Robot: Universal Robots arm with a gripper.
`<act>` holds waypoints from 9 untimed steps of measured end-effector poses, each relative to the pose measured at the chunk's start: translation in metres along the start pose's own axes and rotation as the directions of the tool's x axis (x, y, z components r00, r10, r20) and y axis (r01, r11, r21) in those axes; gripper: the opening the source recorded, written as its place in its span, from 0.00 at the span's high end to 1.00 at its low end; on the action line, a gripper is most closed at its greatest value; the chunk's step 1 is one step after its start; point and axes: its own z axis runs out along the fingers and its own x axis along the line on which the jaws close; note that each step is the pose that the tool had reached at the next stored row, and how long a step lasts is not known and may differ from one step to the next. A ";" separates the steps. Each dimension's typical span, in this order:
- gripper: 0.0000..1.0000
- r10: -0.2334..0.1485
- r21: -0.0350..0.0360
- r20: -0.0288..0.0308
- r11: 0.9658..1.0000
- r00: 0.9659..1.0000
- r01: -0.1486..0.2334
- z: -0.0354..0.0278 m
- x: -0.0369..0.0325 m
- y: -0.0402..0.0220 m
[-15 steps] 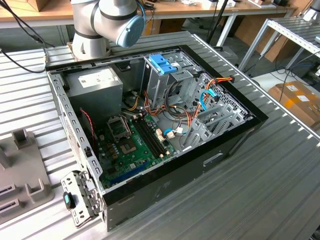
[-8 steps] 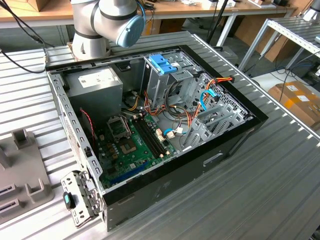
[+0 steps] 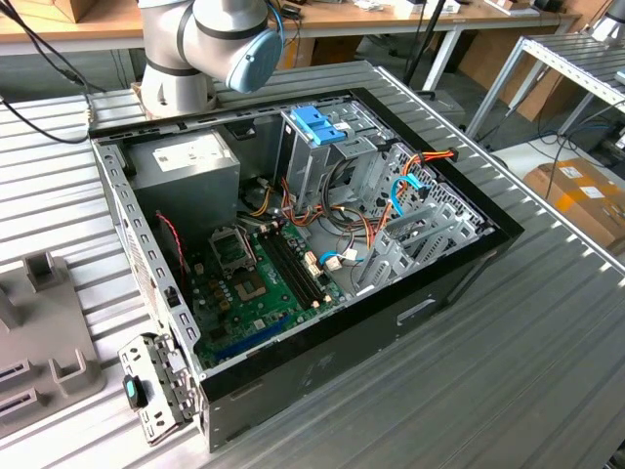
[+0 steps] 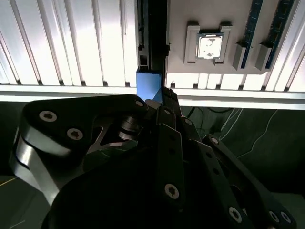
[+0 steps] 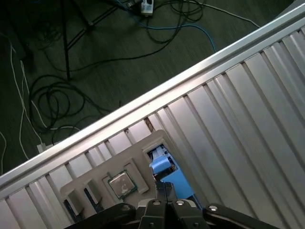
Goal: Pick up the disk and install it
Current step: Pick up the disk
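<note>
Grey moulded tray (image 3: 39, 327) sits at nine o'clock in the exterior view, on the ribbed aluminium table (image 3: 508, 371). Next comes the open computer case (image 3: 322, 376). Inside it the power-supply box (image 3: 186, 166) lies at ten o'clock, the green motherboard (image 3: 254, 283) at seven o'clock, and the drive cage with its blue handle (image 3: 317, 125) at twelve o'clock. The arm (image 3: 210, 44) stands at the case's eleven o'clock. A cardboard box (image 3: 581, 195) lies at three o'clock, off the table.

In both wrist views the gripper (image 4: 155, 98) (image 5: 165, 190) hangs over the border of a grey holder plate (image 4: 190, 12) (image 5: 138, 157), near the table's edge. Its black fingers are drawn almost together, pinched on the blue rail end of the disk (image 4: 148, 83) (image 5: 167, 174). The disk stands edge-on, straight out from the fingertips and touching them. Just beside it the plate holds a processor chip (image 4: 208, 47) (image 5: 121, 183), with memory sticks (image 4: 251, 28) beyond. Loose cables (image 5: 71, 95) lie on the dark floor past the table.
</note>
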 end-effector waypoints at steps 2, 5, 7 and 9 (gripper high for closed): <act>0.89 -0.026 0.000 -0.001 1.000 1.000 0.026 0.0000 -0.0002 0.0001; 0.89 -0.072 0.001 -0.003 0.997 0.997 0.072 0.0001 -0.0010 0.0004; 0.89 -0.104 0.001 -0.004 0.995 0.995 0.104 0.0000 -0.0013 0.0006; 0.89 -0.130 0.001 -0.005 0.992 0.992 0.130 0.0000 -0.0013 0.0006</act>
